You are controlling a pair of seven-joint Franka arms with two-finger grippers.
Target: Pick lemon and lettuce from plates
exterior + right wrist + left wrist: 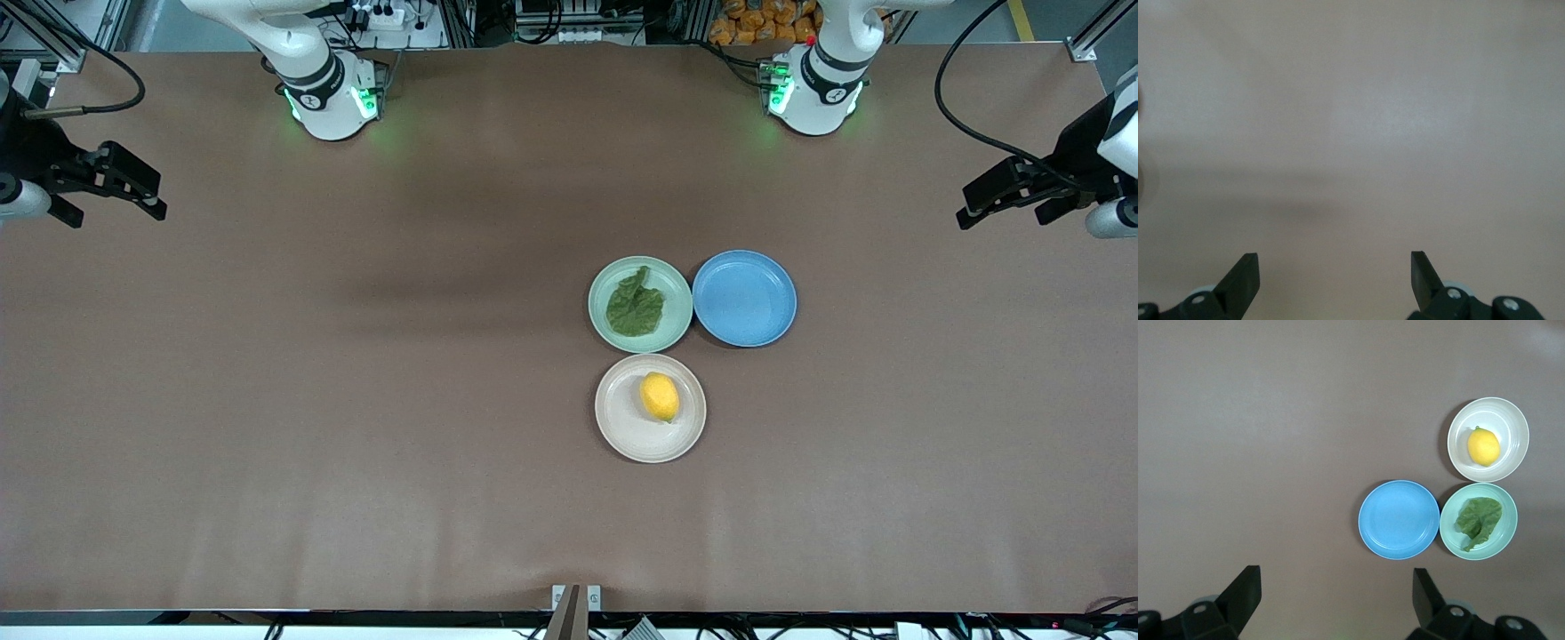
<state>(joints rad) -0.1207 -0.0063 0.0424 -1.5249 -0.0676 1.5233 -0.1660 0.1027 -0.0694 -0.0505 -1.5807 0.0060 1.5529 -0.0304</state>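
Observation:
The yellow lemon (pixel 660 396) lies on the beige-cream plate (pixel 622 427), nearest the front camera. The dark-green lettuce (pixel 635 305) lies on the mint green plate (pixel 680 322) just farther back. Both show in the left wrist view: the lemon (pixel 1483 447) on its cream plate (pixel 1511 465), the lettuce (pixel 1479 520) on its mint plate (pixel 1451 530). My left gripper (pixel 1000 200) is open and empty, held high over the left arm's end of the table. My right gripper (pixel 120 191) is open and empty over the right arm's end, seeing only bare table (pixel 1351 133).
An empty blue plate (pixel 745 298) sits beside the mint plate toward the left arm's end, touching it; it also shows in the left wrist view (pixel 1399 519). The brown table (pixel 356 400) spreads wide around the three plates.

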